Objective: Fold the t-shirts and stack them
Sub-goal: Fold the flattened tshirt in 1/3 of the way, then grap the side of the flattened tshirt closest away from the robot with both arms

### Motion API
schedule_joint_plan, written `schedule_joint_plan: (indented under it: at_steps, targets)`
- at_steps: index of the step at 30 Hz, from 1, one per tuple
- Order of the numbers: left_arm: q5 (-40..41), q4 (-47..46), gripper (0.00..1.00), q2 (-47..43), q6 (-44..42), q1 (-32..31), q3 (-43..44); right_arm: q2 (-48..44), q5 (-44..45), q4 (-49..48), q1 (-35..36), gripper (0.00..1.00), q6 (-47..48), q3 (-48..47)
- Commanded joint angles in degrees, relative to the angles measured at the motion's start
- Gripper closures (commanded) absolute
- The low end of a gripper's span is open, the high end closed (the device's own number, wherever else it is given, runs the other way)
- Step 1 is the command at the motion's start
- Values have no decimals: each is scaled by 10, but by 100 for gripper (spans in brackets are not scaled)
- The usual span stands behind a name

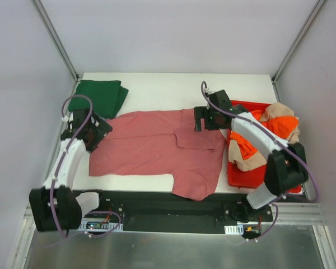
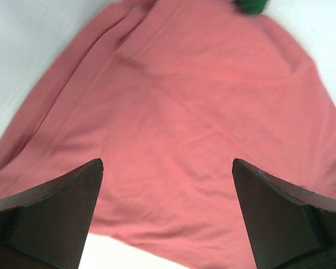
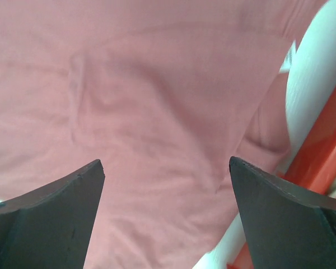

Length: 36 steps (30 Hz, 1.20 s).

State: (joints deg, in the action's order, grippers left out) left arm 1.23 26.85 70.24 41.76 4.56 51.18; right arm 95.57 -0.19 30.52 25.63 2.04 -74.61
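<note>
Lying spread across the worktop [image 1: 157, 84], the rose-red t-shirt [image 1: 151, 145] looks light and limp, with one corner drooping over the near edge. The left end effector [image 1: 96, 132] and right end effector [image 1: 204, 119] hover over its two ends, jaws wide apart and holding nothing. I'd pinch hems or sleeve corners, since mid-cloth would likely just bunch.

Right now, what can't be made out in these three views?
- Top view: the right arm crosses the orange t-shirt and beige t-shirt heaped in the red bin, so the tees there cannot be counted.
- Left wrist view: the green t-shirt is only a blurred sliver cut off by the top edge.
- Both wrist views: whether the open left fingers and right fingers touch the rose-red t-shirt cannot be told.
</note>
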Motion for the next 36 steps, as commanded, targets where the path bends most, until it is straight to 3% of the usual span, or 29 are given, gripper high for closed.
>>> schedule_joint_plan:
  at_steps: [1, 8, 14, 24, 36]
  targets:
    - [64, 128, 1, -119, 118, 4, -122, -141, -18, -28, 27, 4, -48, 128]
    - [82, 186, 1, -240, 163, 23, -233, -328, 20, -25, 27, 4, -72, 277]
    - [112, 196, 18, -241, 190, 47, -256, -407, 29, -30, 27, 4, -81, 325]
    - [161, 194, 28, -215, 194, 64, -250, -388, 27, -37, 27, 4, -79, 327]
    - [148, 131, 40, -177, 170, 68, -237, -385, 12, -46, 27, 4, -78, 331]
